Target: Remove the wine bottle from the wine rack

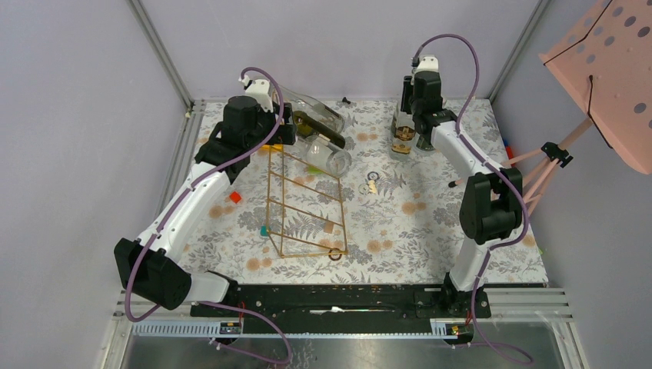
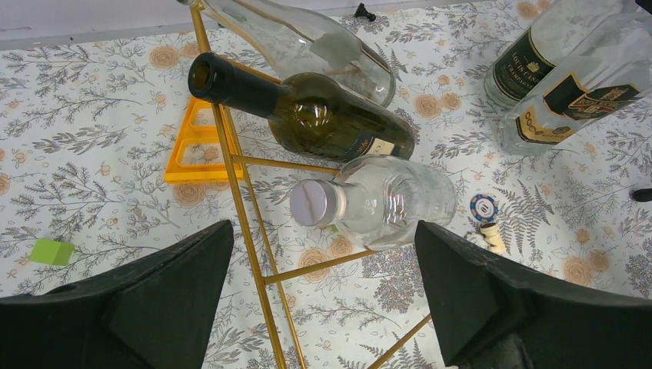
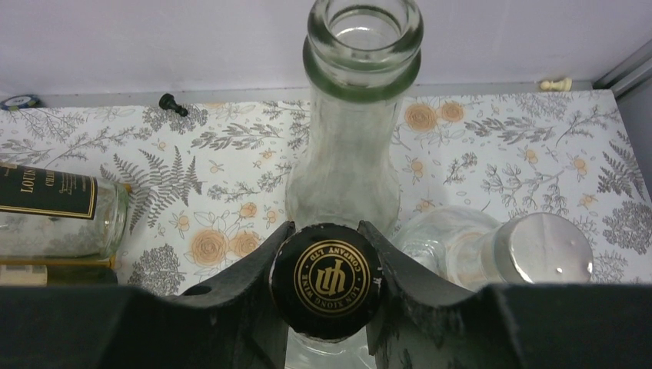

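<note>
Hanging wide open, the left gripper (image 2: 323, 234) faces the wine rack (image 2: 231, 157), its two fingers far apart and touching nothing. Three bottles lie on the rack ahead of it. A large clear bottle (image 2: 307, 38) is farthest off. The dark green wine bottle (image 2: 323, 119) is in the middle, its open mouth pointing to the gripper's left. A silver-capped clear bottle (image 2: 392, 204) is nearest, in line with the gap between the fingers. One orange triangle (image 2: 201, 175) lies on the table (image 2: 100, 92) beyond the left finger.

The right gripper (image 3: 327, 238) is clamped on one upright black-capped bottle (image 3: 330, 280), off the rack. Just beyond that gripper stands one open-mouthed bottle (image 3: 354, 154), and to its right is one silver-topped bottle (image 3: 542, 246). Whether more stand in that cluster is hard to tell.
</note>
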You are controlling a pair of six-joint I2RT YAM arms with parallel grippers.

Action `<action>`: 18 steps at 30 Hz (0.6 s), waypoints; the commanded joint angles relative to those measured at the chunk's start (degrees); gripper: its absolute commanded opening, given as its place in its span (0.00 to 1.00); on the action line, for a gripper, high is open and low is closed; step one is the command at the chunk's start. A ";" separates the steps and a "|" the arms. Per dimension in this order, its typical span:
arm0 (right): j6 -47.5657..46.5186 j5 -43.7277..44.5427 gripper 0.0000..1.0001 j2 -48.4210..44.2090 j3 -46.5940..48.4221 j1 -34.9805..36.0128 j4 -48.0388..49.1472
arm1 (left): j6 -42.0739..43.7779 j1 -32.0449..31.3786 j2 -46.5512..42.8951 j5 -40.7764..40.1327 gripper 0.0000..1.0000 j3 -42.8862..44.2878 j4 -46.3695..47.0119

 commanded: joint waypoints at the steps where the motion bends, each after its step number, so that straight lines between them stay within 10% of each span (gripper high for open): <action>1: -4.22 2.49 0.23 -4.36 -2.03 -0.71 11.77 | 0.55 -0.21 0.16 -0.53 0.98 2.65 1.75; 18: -5.17 -4.17 0.63 -10.40 -8.47 -0.70 13.32 | 0.81 -0.23 -0.30 -0.86 0.98 2.54 1.83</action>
